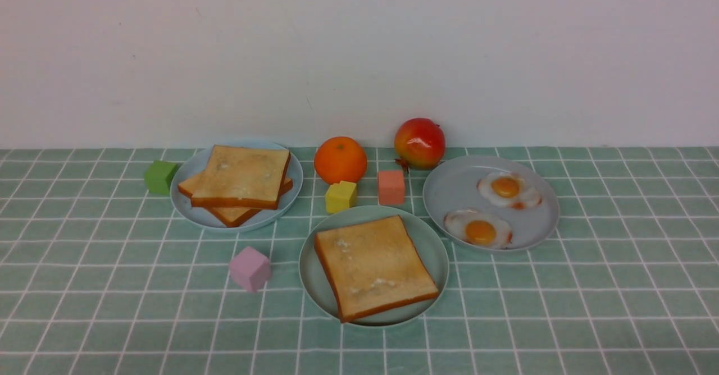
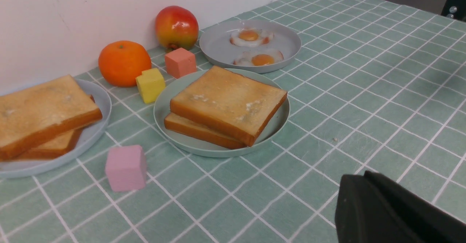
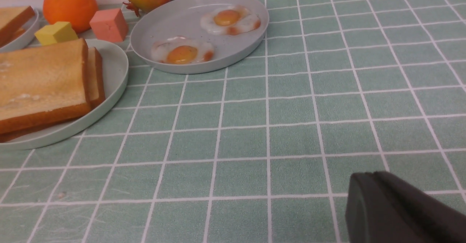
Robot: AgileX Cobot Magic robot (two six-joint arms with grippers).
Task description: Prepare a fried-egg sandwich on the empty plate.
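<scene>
The fried-egg sandwich lies on the pale mint plate in the middle of the table. Two toast slices are stacked there, the upper one skewed over the lower; whatever is between them is hidden. In the right wrist view the sandwich and the plate's rim sit well away from the fingers. My left gripper hangs over bare cloth short of the plate, fingers pressed together on nothing. My right gripper is likewise shut and empty over the cloth. Neither gripper shows in the front view.
A grey-blue plate at back left carries two more toast slices. Another grey-blue plate at back right holds two brown-rimmed eggs. An orange, a red fruit and green, yellow, salmon and pink cubes stand around.
</scene>
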